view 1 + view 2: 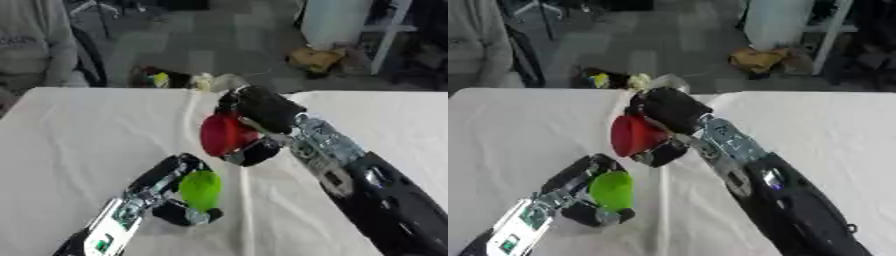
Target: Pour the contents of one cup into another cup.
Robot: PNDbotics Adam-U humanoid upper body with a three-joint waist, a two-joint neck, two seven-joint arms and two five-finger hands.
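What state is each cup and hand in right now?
red cup: held in the air, tipped on its side, higher than the green cup.
green cup: held low over the table, contents not visible.
right hand: curled round the red cup.
left hand: curled round the green cup.

Two cups: one red cup (223, 134), one green cup (200, 189). Two robot hands: left hand (171, 192), right hand (262, 117). One white table (79, 140). Floor clutter beyond: count unclear.
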